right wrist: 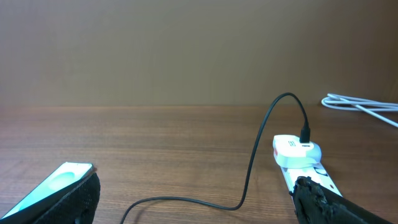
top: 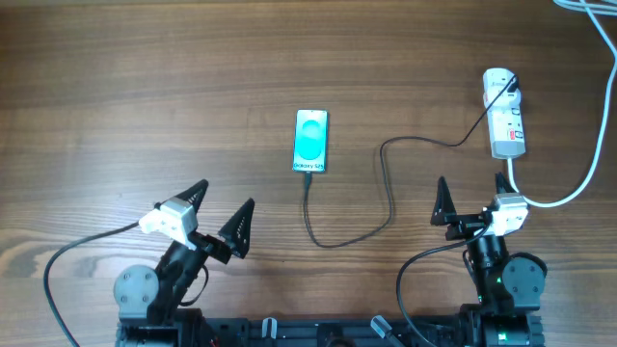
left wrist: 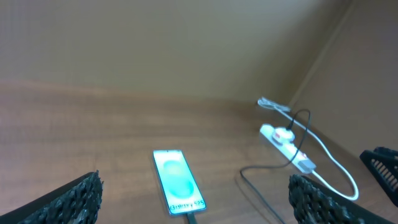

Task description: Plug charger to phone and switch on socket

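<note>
The left gripper (top: 228, 192) hovers over the wooden table (top: 145, 77), to the left of the phone (top: 310, 141) and nearer the robot's base than it. Its jaws are spread wide with nothing between them. In the left wrist view the two dark fingertips (left wrist: 74, 199) frame the phone from well apart, touching neither it nor the cable.

The phone lies flat near the middle of the table. Its cyan screen is lit, and the strip of dark text sits at the end facing the robot. The charger (top: 384, 164) meets the phone at that same short edge. Whether the tip is fully seated cannot be told. From the phone the thin black cable runs toward the robot, loops round to the right, then heads away again and crosses to the socket (top: 505, 114).

The socket lies far to the right of the phone and a little farther from the robot, lengthwise toward the robot. The cable's other end goes into a white plug block (right wrist: 297, 149) on the socket's far end. A white lead (top: 559, 201) leaves the socket's near end and sweeps out to the right, then away from the robot.

The right gripper (top: 471, 183) sits right of the phone and nearer the base, just short of the socket's near end. Its jaws are fully apart and hold nothing. The white lead passes close by its right finger.
</note>
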You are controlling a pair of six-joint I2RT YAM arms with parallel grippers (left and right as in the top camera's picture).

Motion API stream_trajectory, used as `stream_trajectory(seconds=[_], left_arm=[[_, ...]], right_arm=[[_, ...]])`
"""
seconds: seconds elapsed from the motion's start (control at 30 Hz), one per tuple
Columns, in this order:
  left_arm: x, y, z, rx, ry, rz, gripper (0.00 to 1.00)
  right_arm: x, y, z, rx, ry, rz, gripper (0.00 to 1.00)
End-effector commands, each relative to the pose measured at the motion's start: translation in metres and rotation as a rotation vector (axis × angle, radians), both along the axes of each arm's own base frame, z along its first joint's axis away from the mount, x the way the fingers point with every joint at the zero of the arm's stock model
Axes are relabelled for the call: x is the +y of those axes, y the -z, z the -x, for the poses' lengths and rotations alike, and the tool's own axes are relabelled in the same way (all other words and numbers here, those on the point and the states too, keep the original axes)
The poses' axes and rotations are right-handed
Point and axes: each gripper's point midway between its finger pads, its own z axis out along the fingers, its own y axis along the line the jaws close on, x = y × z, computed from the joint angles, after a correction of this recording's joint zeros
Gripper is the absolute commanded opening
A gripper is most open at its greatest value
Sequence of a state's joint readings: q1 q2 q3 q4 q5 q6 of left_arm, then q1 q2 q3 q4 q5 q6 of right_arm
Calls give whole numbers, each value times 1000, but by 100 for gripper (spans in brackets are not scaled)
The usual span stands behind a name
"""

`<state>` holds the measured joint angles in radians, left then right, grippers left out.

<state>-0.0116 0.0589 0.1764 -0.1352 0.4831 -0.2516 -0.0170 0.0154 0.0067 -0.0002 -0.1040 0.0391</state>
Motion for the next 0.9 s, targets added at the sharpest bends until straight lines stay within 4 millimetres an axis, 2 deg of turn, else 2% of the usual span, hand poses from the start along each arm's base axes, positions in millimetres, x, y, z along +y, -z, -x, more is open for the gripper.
stream_trajectory(seconds=[0.0,0.33,0.87], left_arm=[[2,-4,1,-74,-6,-15,100],[5,-16,-2,-207,-23,-34,100],[20,-23,-7,-305,-106,-36,100]], right_arm=[[-1,-3,1,-15,3,11,100],[-1,-3,1,-15,3,11,100],[-1,-3,1,-15,3,11,100]])
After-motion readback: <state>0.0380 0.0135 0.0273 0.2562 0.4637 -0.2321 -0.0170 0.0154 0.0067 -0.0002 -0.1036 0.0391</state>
